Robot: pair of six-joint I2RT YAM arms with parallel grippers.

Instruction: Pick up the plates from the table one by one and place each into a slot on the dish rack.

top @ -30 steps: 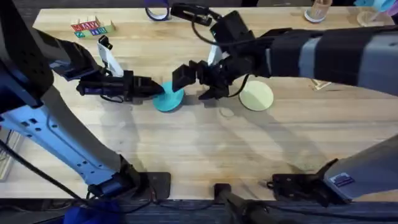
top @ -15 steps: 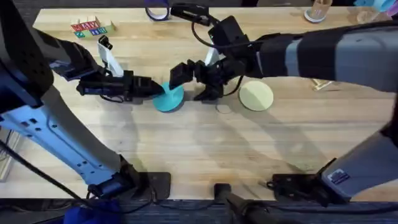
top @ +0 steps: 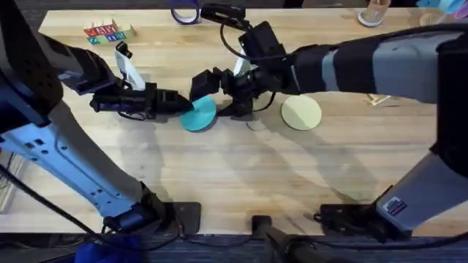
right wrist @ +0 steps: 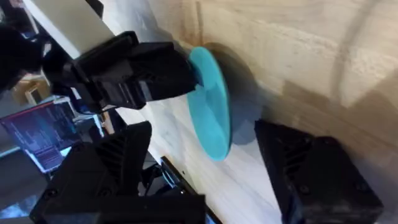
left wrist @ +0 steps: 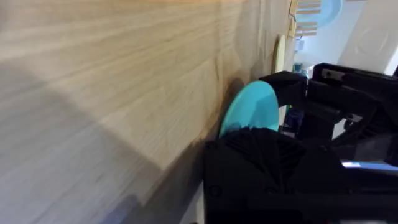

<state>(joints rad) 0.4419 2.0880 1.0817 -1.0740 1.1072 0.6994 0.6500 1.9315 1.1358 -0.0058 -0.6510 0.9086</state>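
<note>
The teal-blue plate point(top: 199, 115) is pinched at its edge by the left hand point(top: 183, 104) and is held tilted just above the worktop point(top: 241, 172), near its middle. The right hand point(top: 219, 93) is reached across to the same plate, its fingers spread wide on either side of the plate's far edge without closing on it. The pale yellow-green plate point(top: 301, 113) is left lying flat on the worktop, just beside the right arm.

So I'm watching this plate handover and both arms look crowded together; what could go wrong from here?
The left gripper pinches just the rim of the teal plate, so it could slip. The right gripper, fingers open, is closing in on the same plate and may knock it loose or bump the left fingers.
</note>
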